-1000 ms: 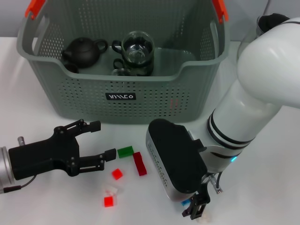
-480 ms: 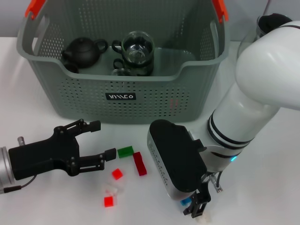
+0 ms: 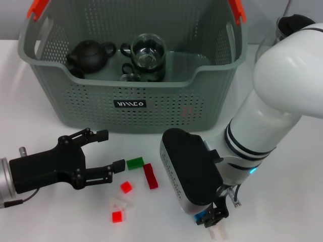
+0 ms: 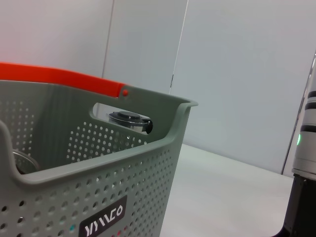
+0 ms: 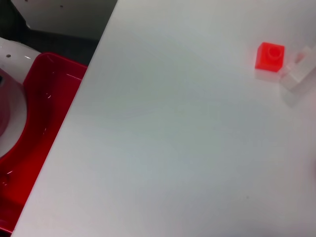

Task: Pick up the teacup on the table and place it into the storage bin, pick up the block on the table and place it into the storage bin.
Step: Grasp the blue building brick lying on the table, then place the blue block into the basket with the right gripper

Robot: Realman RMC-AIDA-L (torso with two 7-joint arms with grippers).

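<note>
The grey-green storage bin (image 3: 133,103) stands at the back, and its wall and logo show in the left wrist view (image 4: 98,168). A glass teacup (image 3: 148,50) sits inside it beside a black teapot (image 3: 90,54). Loose blocks lie in front: green (image 3: 135,163), dark red (image 3: 150,176), red (image 3: 126,187), clear (image 3: 120,204) and another red (image 3: 116,217). My left gripper (image 3: 113,150) is held open above the table, left of the green block. My right gripper (image 3: 211,218) points down at the near edge, closing on a small blue block (image 3: 201,218). A white block (image 3: 218,233) lies just below it.
A dark-lidded glass vessel (image 3: 291,22) stands behind my right arm, right of the bin. The right wrist view shows a red block (image 5: 269,55), a clear block (image 5: 298,73), and beyond the table edge a red container (image 5: 34,133).
The right gripper's fingers, spread low around the blue block before, are starting to close on it, uncovering the white block. The left arm has not moved.
</note>
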